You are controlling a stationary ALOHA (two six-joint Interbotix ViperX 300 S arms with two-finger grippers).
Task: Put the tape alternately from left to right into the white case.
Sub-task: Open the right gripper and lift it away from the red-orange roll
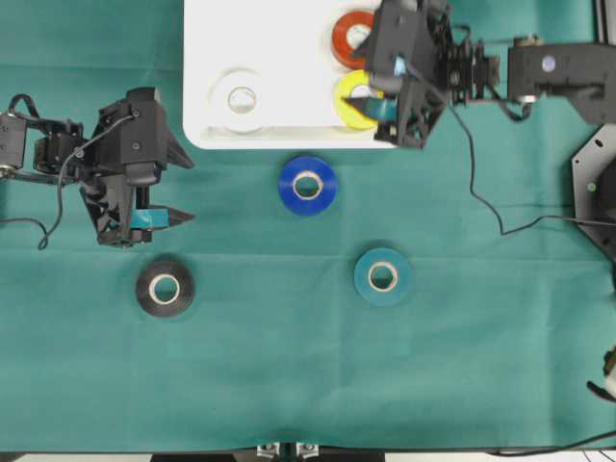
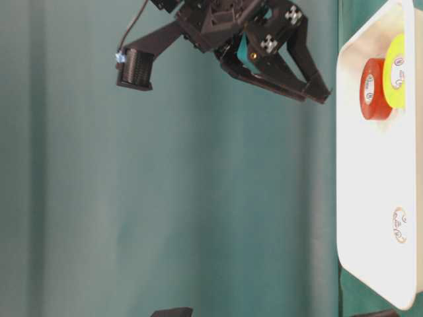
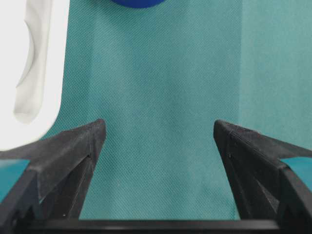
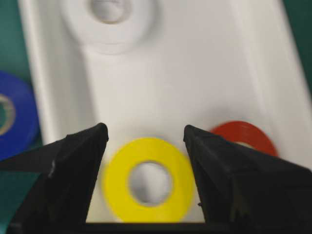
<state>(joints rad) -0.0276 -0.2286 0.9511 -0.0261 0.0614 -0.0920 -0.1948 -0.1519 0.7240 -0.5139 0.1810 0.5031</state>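
- A green cloth covers the counter (image 1: pixel 462 366); the white case (image 1: pixel 197 87) lies at the middle of its far edge.
- In the case lie the white roll (image 1: pixel 241 99), at its left end, the yellow roll (image 4: pixel 147 180) and the orange-red roll (image 1: pixel 348 38), at its right end.
- On the cloth: the blue roll (image 1: pixel 308 185) just in front of the case, the teal roll (image 1: pixel 383 276) nearer the front edge, the black roll (image 1: pixel 165 287) towards the left edge.
- The left pincer (image 1: pixel 173 188) hovers near the left edge, jaws wide apart, holding nothing.
- The right pincer (image 4: pixel 145 135) hangs above the yellow roll, jaws spread, gripping nothing.
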